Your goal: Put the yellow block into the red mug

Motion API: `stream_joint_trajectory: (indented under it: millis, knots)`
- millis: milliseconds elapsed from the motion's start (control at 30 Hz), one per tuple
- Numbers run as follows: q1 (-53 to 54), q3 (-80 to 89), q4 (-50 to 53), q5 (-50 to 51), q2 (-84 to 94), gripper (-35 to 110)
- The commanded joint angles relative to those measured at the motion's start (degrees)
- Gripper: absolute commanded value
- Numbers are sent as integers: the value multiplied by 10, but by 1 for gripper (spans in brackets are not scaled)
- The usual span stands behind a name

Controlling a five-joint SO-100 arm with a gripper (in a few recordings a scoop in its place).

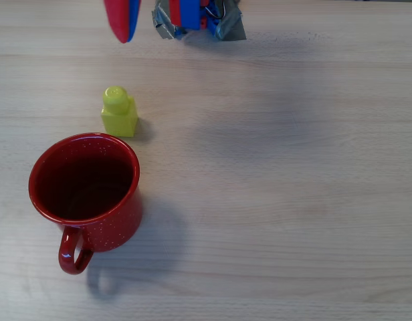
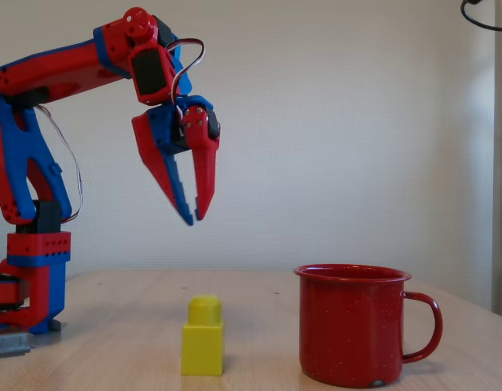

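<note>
The yellow block stands upright on the wooden table, stud on top, just beyond the red mug's rim in the overhead view. The red mug stands upright and shows nothing inside; in the overhead view its handle points toward the near edge. My gripper hangs well above the table, pointing down. Its tips sit together with nothing between them, a little to the left of the block in the fixed view.
The arm's red and blue base is fixed to the table with grey tape at the far edge. Bare wood spreads to the right of the mug and block in the overhead view.
</note>
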Motion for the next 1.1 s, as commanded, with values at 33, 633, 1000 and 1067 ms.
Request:
stream_joint_trajectory:
  millis: [33, 633, 1000, 1067]
  knots:
    - [34, -45, 33, -25, -4, 17]
    - [79, 40, -10, -127, -67, 43]
    - [71, 135, -113, -126, -76, 42]
    - [66, 152, -128, -124, -76, 42]
